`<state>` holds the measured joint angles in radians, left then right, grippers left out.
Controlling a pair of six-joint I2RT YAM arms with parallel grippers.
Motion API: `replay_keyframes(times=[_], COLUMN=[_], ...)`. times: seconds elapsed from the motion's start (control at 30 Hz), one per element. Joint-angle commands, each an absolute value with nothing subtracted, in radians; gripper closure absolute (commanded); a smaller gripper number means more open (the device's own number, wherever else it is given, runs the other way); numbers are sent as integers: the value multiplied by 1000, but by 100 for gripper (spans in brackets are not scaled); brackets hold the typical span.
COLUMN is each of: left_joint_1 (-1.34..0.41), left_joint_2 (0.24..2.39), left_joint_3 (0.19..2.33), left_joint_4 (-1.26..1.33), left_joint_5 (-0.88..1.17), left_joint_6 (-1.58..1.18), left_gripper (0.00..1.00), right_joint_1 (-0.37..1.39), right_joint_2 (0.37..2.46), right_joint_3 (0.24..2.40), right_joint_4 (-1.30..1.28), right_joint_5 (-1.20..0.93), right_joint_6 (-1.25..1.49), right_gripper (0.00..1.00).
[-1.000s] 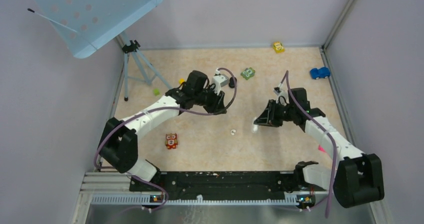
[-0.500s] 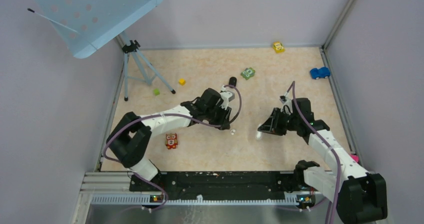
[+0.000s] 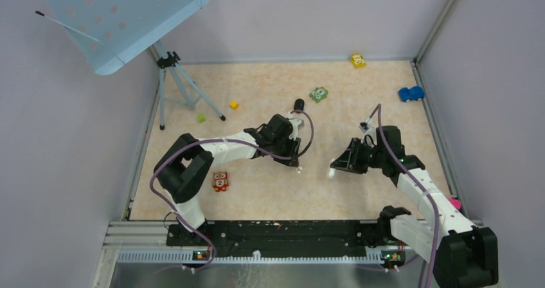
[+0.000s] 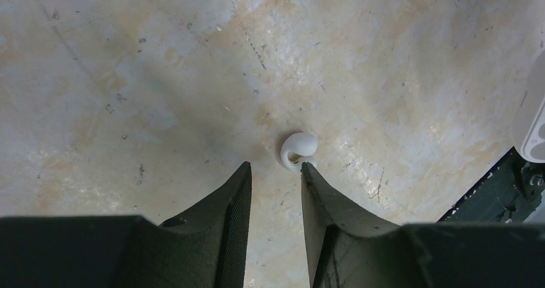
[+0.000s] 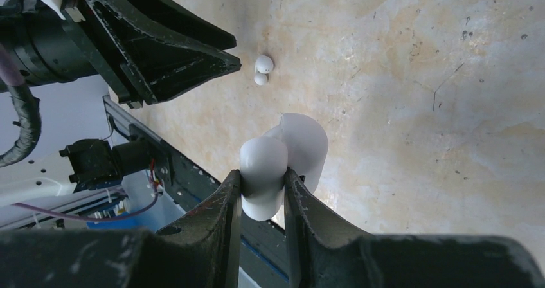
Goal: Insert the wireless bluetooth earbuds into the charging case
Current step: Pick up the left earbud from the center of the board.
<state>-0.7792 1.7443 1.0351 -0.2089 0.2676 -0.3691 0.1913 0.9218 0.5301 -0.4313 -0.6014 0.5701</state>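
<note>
1. Hovering close over the beige table, the left gripper is holding its two fingers spread, with nothing between them.
2. A white earbud is lying on the table just ahead of those fingertips. It is sitting off-centre, at the tip of the finger that appears on the right in the left wrist view.
3. The right gripper is pinching the charging case, its fingers pressing on one rounded white end while the rest is sticking out past the fingertips.
4. Seen from above, the two grippers are pointing toward each other, and the case is sitting to the right of the earbud, near it but apart.
5. A small black thing is standing farther back beside a green toy; it is too small to identify. An owl figure is standing under the left arm.
</note>
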Motion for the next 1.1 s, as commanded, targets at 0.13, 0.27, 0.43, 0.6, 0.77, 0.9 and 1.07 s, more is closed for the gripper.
replay_keyframes(times=[0.13, 0.27, 0.43, 0.6, 0.77, 0.9, 1.07], left_joint_1=[-837, -855, -871, -882, -884, -884, -884], left_joint_2=[1796, 1812, 1831, 1832, 1829, 1824, 1814], left_joint_3=[1096, 1109, 1128, 1134, 1141, 1149, 1152], left_joint_4=[-226, -238, -256, -259, -258, -259, -257], left_joint_5=[179, 138, 133, 149, 164, 177, 199], left_joint_6=[-362, -357, -343, -336, -336, -332, -322], left_gripper=[62, 63, 63, 64, 69, 71, 77], right_joint_1=[180, 180, 180, 180, 181, 181, 180], right_joint_2=[920, 907, 902, 904, 905, 904, 899], right_joint_3=[528, 532, 525, 520, 519, 516, 511], right_joint_4=[-376, -389, -395, -386, -385, -382, -380], right_joint_5=[-627, -621, -617, -623, -623, -624, -624], right_joint_6=[584, 583, 583, 586, 586, 587, 588], right_gripper=[100, 100, 100, 100, 100, 100, 100])
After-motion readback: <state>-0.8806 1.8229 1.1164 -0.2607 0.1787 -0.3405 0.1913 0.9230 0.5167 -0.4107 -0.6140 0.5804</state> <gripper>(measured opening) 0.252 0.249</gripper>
